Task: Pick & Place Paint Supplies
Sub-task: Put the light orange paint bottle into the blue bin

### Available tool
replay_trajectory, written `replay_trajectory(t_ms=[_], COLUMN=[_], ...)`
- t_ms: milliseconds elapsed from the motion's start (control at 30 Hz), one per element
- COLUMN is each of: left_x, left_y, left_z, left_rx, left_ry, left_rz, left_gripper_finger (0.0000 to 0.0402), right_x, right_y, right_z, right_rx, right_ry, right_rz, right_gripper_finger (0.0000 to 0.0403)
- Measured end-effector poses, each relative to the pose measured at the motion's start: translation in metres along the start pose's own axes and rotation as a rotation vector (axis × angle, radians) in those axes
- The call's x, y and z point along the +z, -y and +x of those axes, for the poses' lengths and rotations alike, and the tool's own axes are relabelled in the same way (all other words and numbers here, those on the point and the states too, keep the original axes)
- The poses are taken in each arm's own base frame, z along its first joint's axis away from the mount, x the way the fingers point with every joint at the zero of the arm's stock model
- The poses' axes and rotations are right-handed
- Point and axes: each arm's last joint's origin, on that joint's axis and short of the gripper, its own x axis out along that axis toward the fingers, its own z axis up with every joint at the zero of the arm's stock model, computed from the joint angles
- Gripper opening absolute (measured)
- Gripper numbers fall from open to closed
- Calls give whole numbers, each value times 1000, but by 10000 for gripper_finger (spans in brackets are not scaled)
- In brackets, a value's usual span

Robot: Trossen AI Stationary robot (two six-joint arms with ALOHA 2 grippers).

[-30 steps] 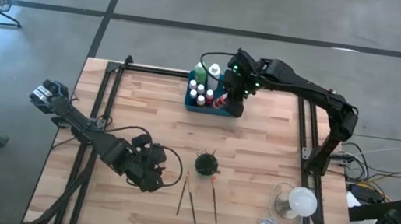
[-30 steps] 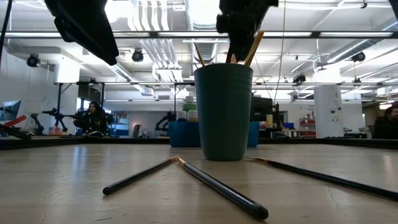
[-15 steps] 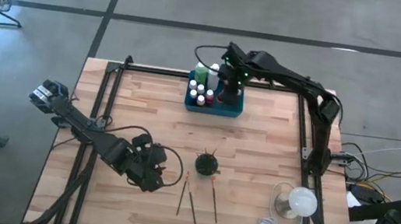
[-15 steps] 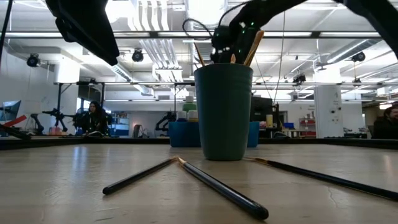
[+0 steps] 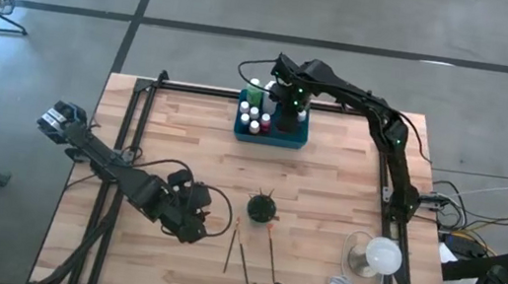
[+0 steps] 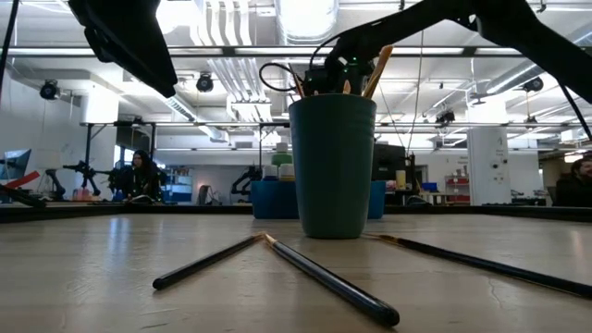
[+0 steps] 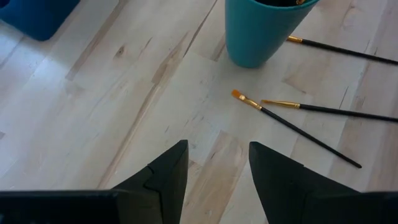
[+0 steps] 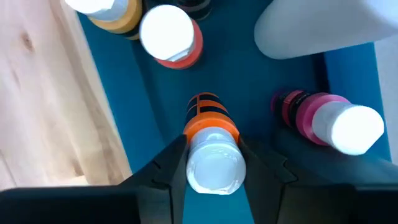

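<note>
Right gripper (image 8: pixel 211 163): over the teal tray (image 5: pixel 291 137) at the upper centre of the high view; jaws clamped on an orange bottle (image 8: pixel 210 144) with a white cap, a grip only the right wrist view shows.
Other bottles: a pink bottle (image 8: pixel 329 118) and a red-orange bottle (image 8: pixel 169 36) lie in the tray beside it.
Left gripper (image 7: pixel 217 163): lower left of the high view, above bare bench (image 5: pixel 194 144); jaws apart, holding nothing.
Paintbrushes: three paintbrushes (image 5: pixel 243 260) lie loose on the bench below the dark green cup (image 5: pixel 262 208).
Low view: more brush handles (image 6: pixel 377 72) stand in the cup.
</note>
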Motion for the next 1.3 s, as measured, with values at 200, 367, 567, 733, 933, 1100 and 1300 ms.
replay_trajectory(t_ms=[200,367,567,733,933,1100,1300], left_x=[0,0,0,0,0,0,0], left_y=[0,0,0,0,0,0,0], left_z=[0,0,0,0,0,0,0], left_rx=[0,1,1,1,1,1,1], left_ry=[0,-1,-1,-1,-1,-1,-1], left_rz=[1,6,4,5,4,4,1], left_gripper_finger=[174,175,174,175,175,175,175], right_x=[-2,-2,-4,-3,0,0,0], right_y=[-1,-1,-2,-11,-22,-21,-22], right_z=[0,1,2,3,6,6,7], right_rx=[4,5,7,14,-38,-46,-46], right_ry=[-18,-25,-37,-55,-76,-74,-75], right_rz=[-14,-10,9,-29,-127,-133,-134], right_gripper_finger=[113,113,113,113,113,113,113])
